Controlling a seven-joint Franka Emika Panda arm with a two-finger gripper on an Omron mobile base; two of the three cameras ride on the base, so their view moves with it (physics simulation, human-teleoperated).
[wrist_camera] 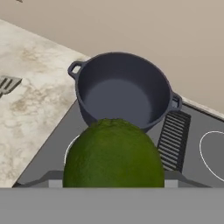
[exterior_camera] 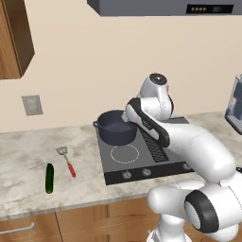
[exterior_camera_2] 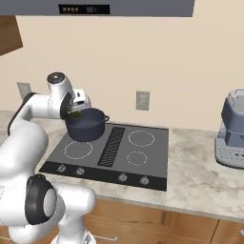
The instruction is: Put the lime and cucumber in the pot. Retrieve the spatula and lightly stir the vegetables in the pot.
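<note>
My gripper (exterior_camera_2: pixel 76 111) is shut on the lime (wrist_camera: pixel 113 153), a round dark green fruit that looms large at the bottom of the hand view and hides the fingertips. It hangs just above the near rim of the pot (wrist_camera: pixel 122 89), whose inside looks bare. The dark blue-grey pot (exterior_camera: pixel 116 127) stands on the rear left burner, and the lime (exterior_camera_2: pixel 74 114) peeks out at its left rim (exterior_camera_2: pixel 86 125). The cucumber (exterior_camera: pixel 49 178) lies on the counter left of the stove. Beside it lies the red-handled spatula (exterior_camera: pixel 67 160), whose slotted head (wrist_camera: pixel 8 84) shows at the left edge.
The black cooktop (exterior_camera_2: pixel 114 147) has knobs along its front edge. A grey coffee machine (exterior_camera_2: pixel 232 131) stands on the counter to the right. A range hood (exterior_camera: pixel 165 7) hangs overhead, and a wood wall cabinet (exterior_camera: pixel 14 38) hangs at upper left.
</note>
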